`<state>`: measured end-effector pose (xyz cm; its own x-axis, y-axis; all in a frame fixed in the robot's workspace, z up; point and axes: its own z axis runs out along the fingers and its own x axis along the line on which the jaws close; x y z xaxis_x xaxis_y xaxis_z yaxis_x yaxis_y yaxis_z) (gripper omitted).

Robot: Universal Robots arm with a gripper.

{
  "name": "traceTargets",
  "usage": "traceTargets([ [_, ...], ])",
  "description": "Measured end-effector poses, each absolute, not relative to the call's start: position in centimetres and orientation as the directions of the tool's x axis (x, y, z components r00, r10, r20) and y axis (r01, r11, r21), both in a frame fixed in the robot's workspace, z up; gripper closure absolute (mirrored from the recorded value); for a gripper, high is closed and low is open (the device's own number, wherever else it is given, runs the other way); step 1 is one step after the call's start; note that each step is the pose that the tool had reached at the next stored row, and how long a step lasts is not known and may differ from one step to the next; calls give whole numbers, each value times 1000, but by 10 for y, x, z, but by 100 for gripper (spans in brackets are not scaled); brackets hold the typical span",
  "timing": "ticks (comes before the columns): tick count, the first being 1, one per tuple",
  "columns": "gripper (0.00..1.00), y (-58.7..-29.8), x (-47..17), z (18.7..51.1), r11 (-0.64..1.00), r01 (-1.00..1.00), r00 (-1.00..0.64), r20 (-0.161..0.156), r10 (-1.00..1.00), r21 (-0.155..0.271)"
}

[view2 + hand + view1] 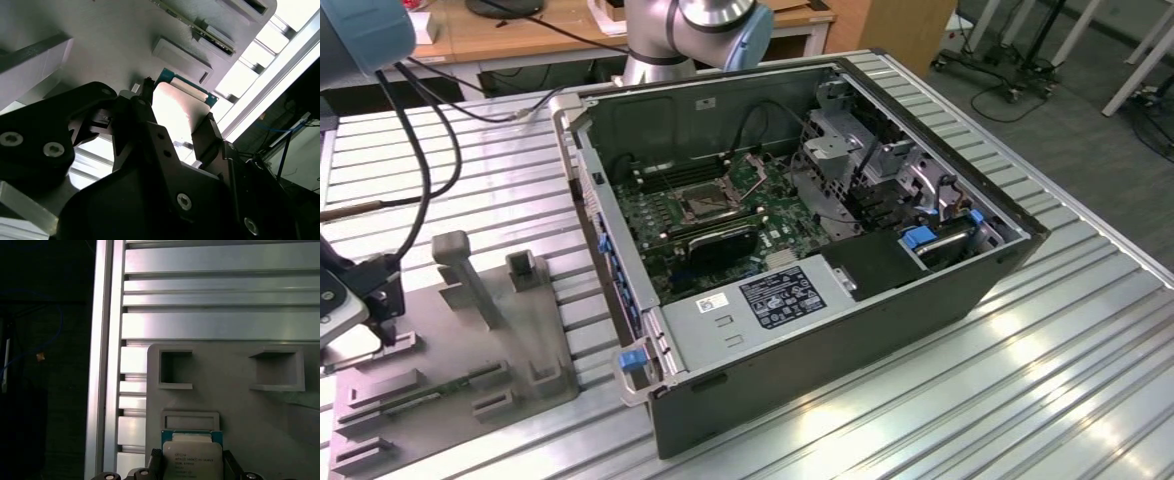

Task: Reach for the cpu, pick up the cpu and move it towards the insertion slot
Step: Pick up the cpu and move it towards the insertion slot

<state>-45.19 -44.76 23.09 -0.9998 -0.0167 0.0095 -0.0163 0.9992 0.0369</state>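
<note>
CPU is held in the claw just above the grey fixture plate, near the plate's edge by the ribbed aluminium tabletop. The claw grips it on two opposite sides. The insertion slot sits well apart, inside the open computer case.

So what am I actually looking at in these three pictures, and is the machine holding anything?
It is one grey-and-blue robot arm working at a ribbed aluminium table. The exterior view looks at the whole scene: an open black computer case and, at that view's left, a grey plastic fixture plate. Both wrist views come from cameras riding on the arm. They show a small square silvery chip at that plate, with the black jaws closed against its two sides. The silver-framed square socket meant for it sits inside the case.
</note>
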Motion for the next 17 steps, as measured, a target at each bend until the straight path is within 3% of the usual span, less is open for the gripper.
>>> traceTargets([
  [17, 45, -448, -452, 235, 999, -16, -1000, 9, -17, 37],
])
